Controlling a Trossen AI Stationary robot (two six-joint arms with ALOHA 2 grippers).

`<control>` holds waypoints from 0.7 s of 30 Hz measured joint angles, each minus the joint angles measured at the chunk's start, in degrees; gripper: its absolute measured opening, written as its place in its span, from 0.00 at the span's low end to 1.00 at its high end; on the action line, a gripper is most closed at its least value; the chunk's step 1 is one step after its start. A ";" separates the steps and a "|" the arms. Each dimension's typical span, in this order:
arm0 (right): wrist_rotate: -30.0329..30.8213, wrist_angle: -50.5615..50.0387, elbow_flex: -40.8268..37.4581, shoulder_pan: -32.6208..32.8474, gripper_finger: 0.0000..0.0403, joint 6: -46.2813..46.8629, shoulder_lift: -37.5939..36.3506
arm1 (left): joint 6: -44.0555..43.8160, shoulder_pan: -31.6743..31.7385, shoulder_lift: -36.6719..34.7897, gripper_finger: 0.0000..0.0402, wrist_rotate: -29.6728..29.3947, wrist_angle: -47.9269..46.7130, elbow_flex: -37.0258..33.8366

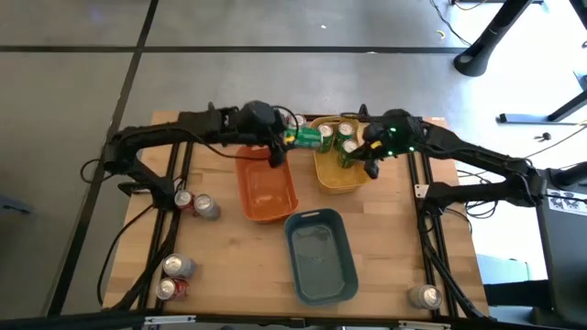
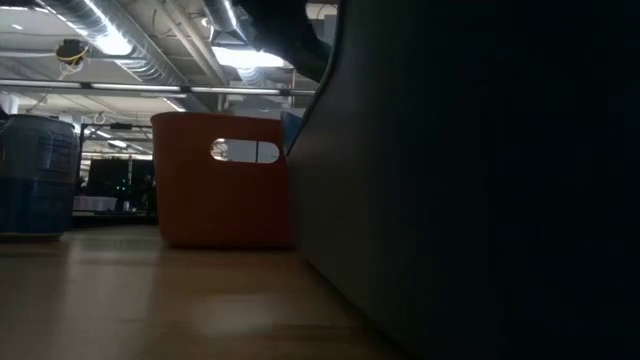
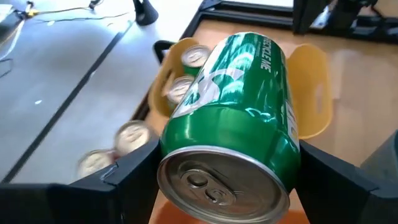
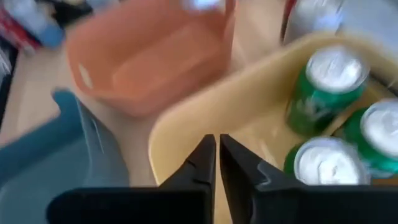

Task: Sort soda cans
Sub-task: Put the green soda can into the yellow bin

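Note:
My left gripper [image 1: 280, 147] is shut on a green soda can [image 1: 307, 137], held above the far edge of the orange bin [image 1: 268, 191], beside the yellow bin [image 1: 341, 174]. In the left wrist view the can [image 3: 239, 106] fills the space between my fingers. Three green cans [image 4: 326, 87] stand upright in the yellow bin [image 4: 249, 106]. My right gripper [image 1: 369, 158] hovers over that bin, its fingers [image 4: 217, 155] shut and empty. More cans lie on the table at the left [image 1: 194, 203], the near left [image 1: 171, 277] and the near right [image 1: 424, 295]. My left gripper pinches the green can by its side wall, near the silver-top end [image 3: 217, 180], one finger [image 3: 124, 180] on each side. The fingers lie along the can, whose top faces back toward the wrist. The can is lifted clear and lies roughly level.
The blue-grey bin [image 1: 321, 255] sits near the table's middle front and fills the right of the low view [image 2: 480, 180]. The orange bin [image 2: 225, 180] stands behind it. A can [image 2: 35, 175] stands at the left. More cans [image 3: 134, 137] lie on the table's far edge.

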 joint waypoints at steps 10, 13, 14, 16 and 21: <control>4.99 16.48 -4.34 5.15 0.01 4.38 -8.68 | -4.31 -5.40 7.45 0.74 0.03 15.01 -1.70; 4.99 18.95 -5.18 5.15 0.03 4.11 -8.40 | -5.45 -6.58 8.53 0.74 0.06 18.23 -1.69; 4.99 19.63 -5.58 5.15 0.03 4.00 -8.41 | -5.57 -6.81 8.61 0.74 0.15 18.71 -1.69; 4.97 19.93 -5.88 5.15 0.02 3.95 -8.41 | -6.39 -6.93 8.84 0.74 0.14 19.58 -1.71; 5.19 19.63 -7.37 5.06 0.01 2.03 -8.46 | -6.38 -6.17 9.04 0.74 -0.14 22.71 -1.73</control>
